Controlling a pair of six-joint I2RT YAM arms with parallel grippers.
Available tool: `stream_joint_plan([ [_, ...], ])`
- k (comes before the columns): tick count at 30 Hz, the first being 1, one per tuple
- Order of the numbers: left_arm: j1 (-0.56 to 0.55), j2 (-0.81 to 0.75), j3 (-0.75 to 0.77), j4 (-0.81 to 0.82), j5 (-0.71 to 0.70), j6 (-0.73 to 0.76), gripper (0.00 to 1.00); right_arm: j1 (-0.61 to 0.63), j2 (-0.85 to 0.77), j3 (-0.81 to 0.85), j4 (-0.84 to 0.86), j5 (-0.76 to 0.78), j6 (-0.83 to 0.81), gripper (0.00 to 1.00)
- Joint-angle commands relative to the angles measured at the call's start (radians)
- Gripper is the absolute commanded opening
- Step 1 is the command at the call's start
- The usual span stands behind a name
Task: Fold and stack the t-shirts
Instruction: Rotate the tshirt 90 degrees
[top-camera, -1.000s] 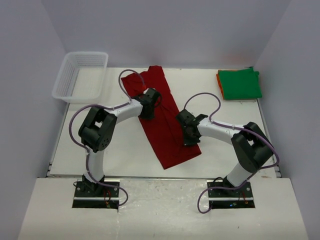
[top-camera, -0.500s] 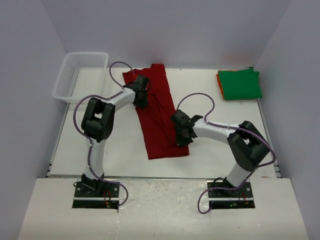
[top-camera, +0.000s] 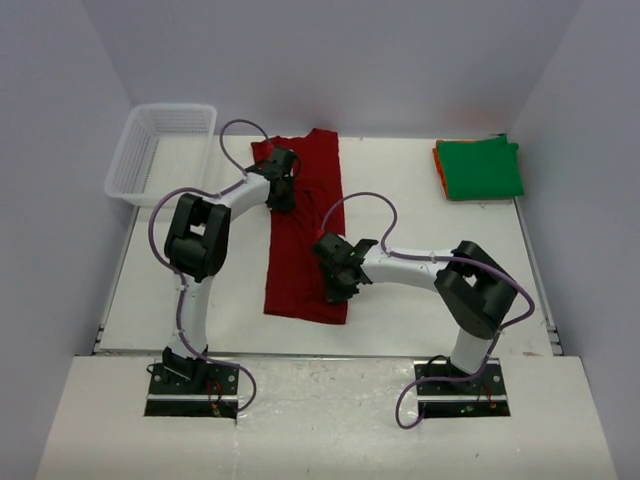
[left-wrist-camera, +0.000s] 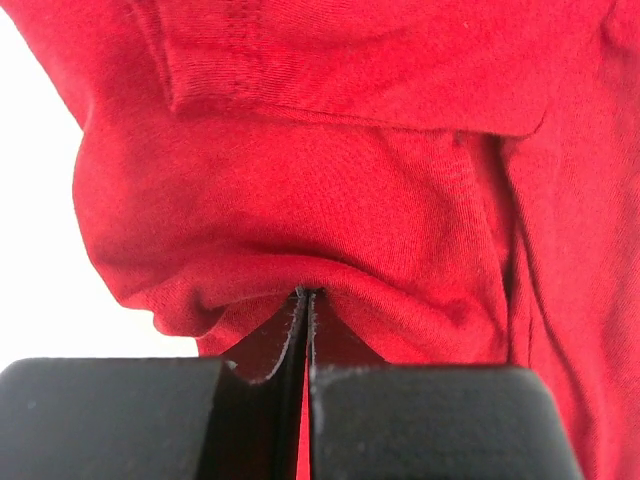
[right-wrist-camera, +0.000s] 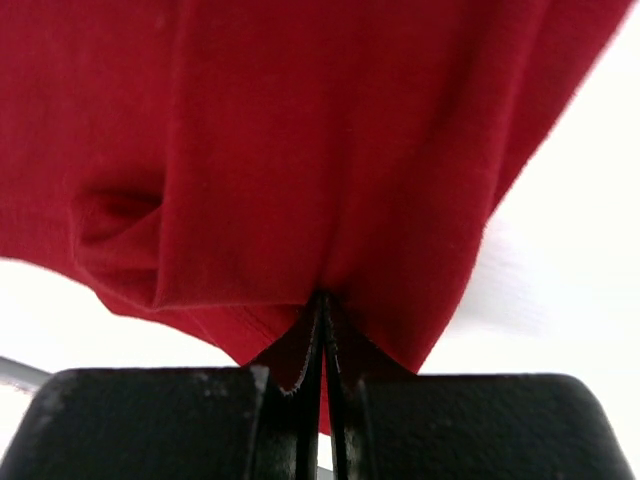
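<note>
The dark red t-shirt (top-camera: 300, 235) lies as a long folded strip down the middle of the table. My left gripper (top-camera: 280, 192) is shut on its upper part; in the left wrist view the cloth (left-wrist-camera: 330, 200) bunches between the closed fingertips (left-wrist-camera: 306, 296). My right gripper (top-camera: 336, 282) is shut on the strip's lower right edge, and red cloth (right-wrist-camera: 300, 150) fills the right wrist view above the pinched tips (right-wrist-camera: 322, 298). A folded green t-shirt (top-camera: 482, 168) rests on an orange one (top-camera: 438, 158) at the back right.
A white mesh basket (top-camera: 160, 152) stands at the back left corner. Purple cables loop over both arms. The table's near edge (top-camera: 330, 352) runs just below the shirt's hem.
The right gripper has dragged the red shirt's lower end leftward. The strip has swung from a slant to nearly straight up and down, its lower end shifting left with the right gripper.
</note>
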Motion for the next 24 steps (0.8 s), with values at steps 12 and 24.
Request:
stream_joint_plan([
  [12, -0.004, -0.357, -0.531, 0.045, -0.188, -0.184, 0.00, 0.081, 0.003, -0.034, -0.121, 0.050, 0.041, 0.00],
  [24, -0.087, -0.533, -0.524, -0.018, -0.231, -0.150, 0.00, 0.136, -0.210, -0.056, -0.163, 0.139, 0.046, 0.00],
])
